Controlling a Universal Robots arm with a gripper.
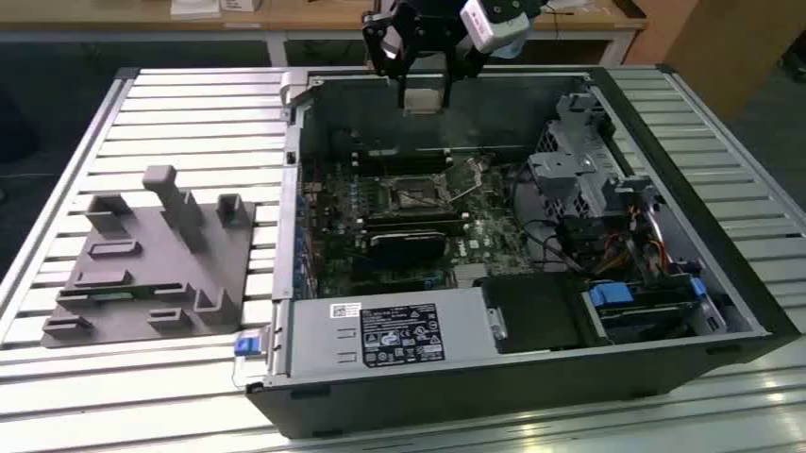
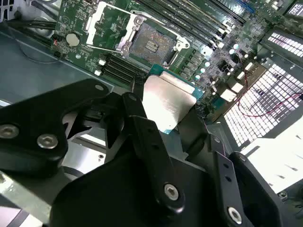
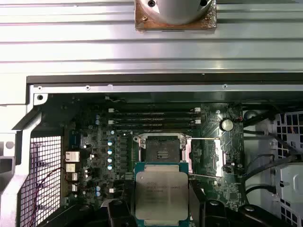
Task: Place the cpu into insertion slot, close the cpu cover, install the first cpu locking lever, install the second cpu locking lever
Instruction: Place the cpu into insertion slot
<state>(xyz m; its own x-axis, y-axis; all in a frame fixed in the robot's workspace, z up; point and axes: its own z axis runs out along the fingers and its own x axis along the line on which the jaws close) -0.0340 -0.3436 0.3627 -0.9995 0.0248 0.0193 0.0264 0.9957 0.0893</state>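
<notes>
Gripper (image 2: 171,116): black fingers (image 2: 142,123) pressed against two opposite edges of the cpu (image 2: 168,99), pinching it between them.
Cpu: held level, silver face up, green rim showing on its far edge in the second wrist view; near-square, so no clear long axis.
Cpu heading: in the first wrist view its (image 3: 162,194) sides run parallel to the rim of the slot (image 3: 162,151).
Cpu place: in the exterior view it (image 1: 422,102) hangs in the air over the far wall of the case (image 1: 529,377), well apart from the slot (image 1: 413,192).
Slot: bare, contacts exposed.
Cover (image 2: 102,19): swung back from the slot.
Levers (image 3: 203,138): thin wires, unlatched beside the slot.
Case: open-sided, lying on a slatted table (image 1: 189,113).
Exterior view's left: grey fixture (image 1: 151,264) on the table.
</notes>
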